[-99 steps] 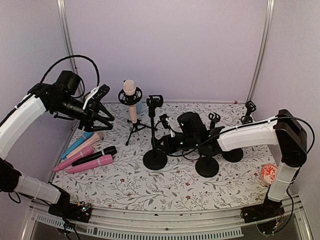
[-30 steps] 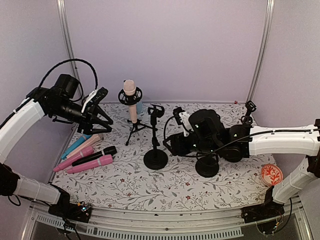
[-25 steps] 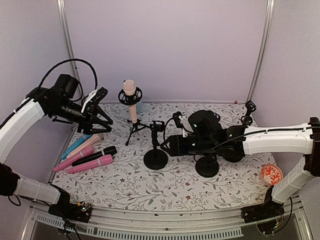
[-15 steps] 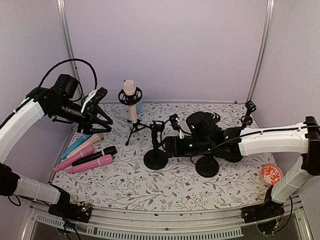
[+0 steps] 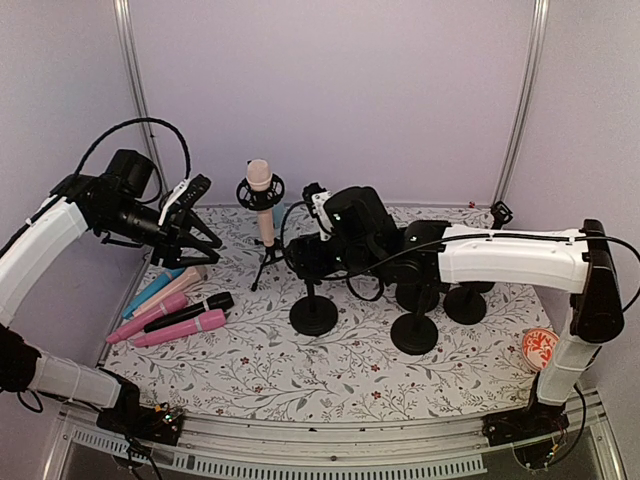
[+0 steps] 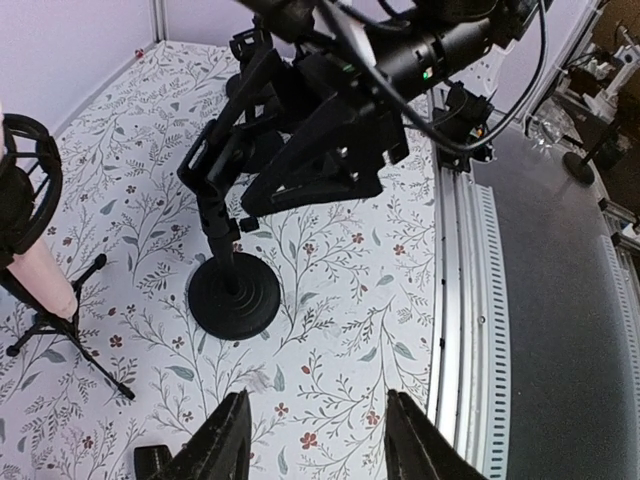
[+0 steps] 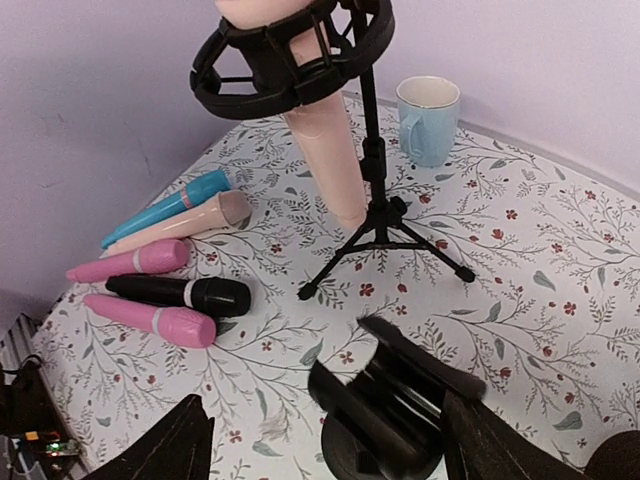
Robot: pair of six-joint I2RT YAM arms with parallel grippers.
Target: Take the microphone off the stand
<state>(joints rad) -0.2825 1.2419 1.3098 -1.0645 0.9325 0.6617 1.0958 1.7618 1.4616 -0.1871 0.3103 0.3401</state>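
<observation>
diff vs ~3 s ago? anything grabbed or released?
The right gripper pulled back right, then swung left and up over the black round-base stand, toward the pink microphone on its tripod. Its jaws are open, nothing held. Unchanged: left gripper raised at left, open; the stand's base, the tripod, the loose microphones lying on the table.

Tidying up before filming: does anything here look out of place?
A light blue mug sits behind the tripod stand, odd among audio gear. Five loose microphones lie bunched at the table's left edge instead of in stands. Nothing looks spilled or broken.
</observation>
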